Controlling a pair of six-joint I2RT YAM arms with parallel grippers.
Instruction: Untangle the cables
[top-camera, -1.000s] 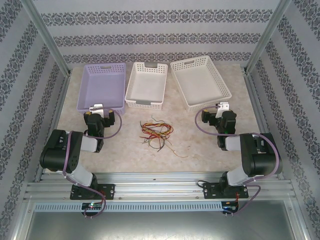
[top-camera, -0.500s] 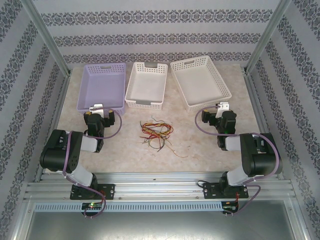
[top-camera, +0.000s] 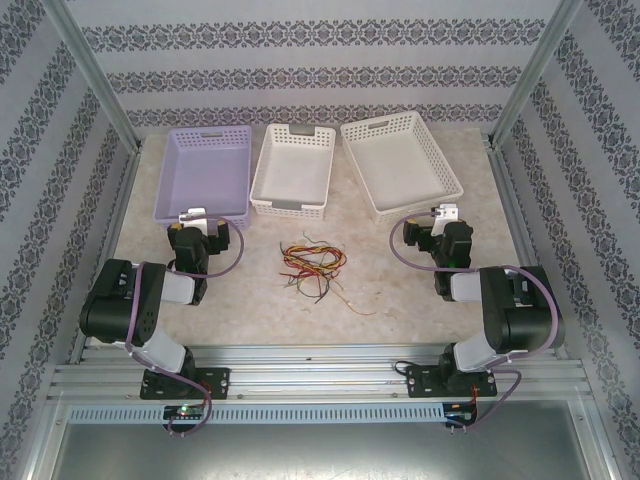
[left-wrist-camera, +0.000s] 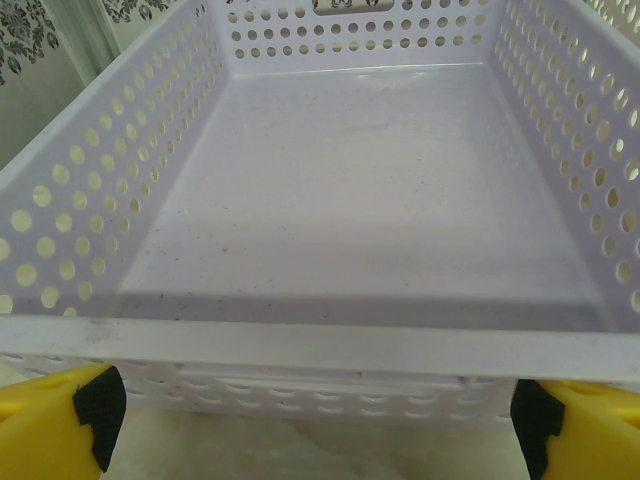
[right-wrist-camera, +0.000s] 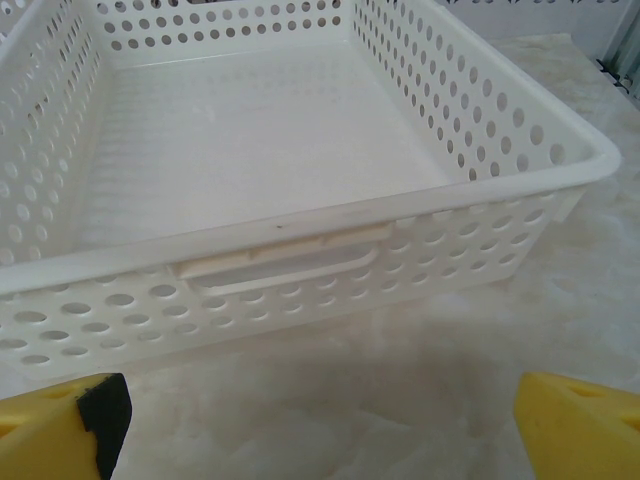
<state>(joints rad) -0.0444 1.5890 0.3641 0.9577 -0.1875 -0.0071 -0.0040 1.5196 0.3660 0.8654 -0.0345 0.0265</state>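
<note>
- Cables (top-camera: 312, 262): one loose knot of red, yellow and dark strands on the table (top-camera: 400, 290), about midway between the two arms and in front of the middle white basket (top-camera: 293, 165), apart from it.
- The strands are too thin in the top view to follow singly; how many there are and where they cross cannot be told. A pale strand runs out toward the near right and nearly fades into the marbled tabletop.
- Left gripper (top-camera: 195, 217): just before the near wall of the purple basket (top-camera: 205, 175). Its jaws are too small to read from above.
- Left wrist view: the yellow fingers (left-wrist-camera: 50, 425) sit in the two bottom corners, cut off by the frame edge, spread wide with nothing between them but the basket's near rim beyond.
- Right gripper (top-camera: 445, 212): near the near corner of the right white basket (top-camera: 400, 165); whether it touches cannot be told.
- Right wrist view: fingers again wide apart at the bottom corners, tips cropped, holding nothing; a black pad (right-wrist-camera: 105, 405) shows on one finger, the other's inner face is hidden.
</note>
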